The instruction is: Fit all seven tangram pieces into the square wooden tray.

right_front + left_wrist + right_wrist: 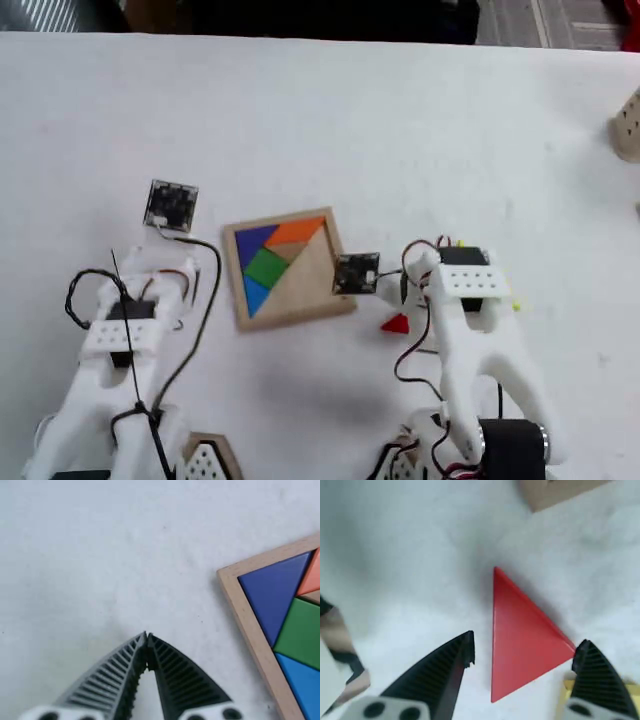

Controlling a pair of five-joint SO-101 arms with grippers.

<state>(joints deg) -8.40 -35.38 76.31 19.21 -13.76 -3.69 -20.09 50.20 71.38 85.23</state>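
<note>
Closest to my wrist cameras are the two grippers. My left gripper (146, 647) is closed on nothing, its ribbed fingertips meeting over the bare white table (100, 555). It sits at about 9 o'clock of the square wooden tray (300, 313).

My right gripper (525, 650) is spread wide, one finger on each side of the single red triangle (520, 640), which lies flat on the table. I can't tell whether either finger touches it. From overhead, that triangle sits just off the tray's corner at about 4 o'clock. One yellow piece (563, 689) peeks out beside a right finger, close to the red triangle's corner; its shape is hidden.

I count seven pieces, two out and five in the tray:
- one dark blue triangle (255, 243) at 10 o'clock
- one orange piece (298, 231) at 12
- one small brown triangle between the orange and green ones
- one green square (266, 268) left of centre
- one light blue piece (255, 293) at 7

They sit edge to edge, and the tray's 3 o'clock side shows bare wood.
</note>
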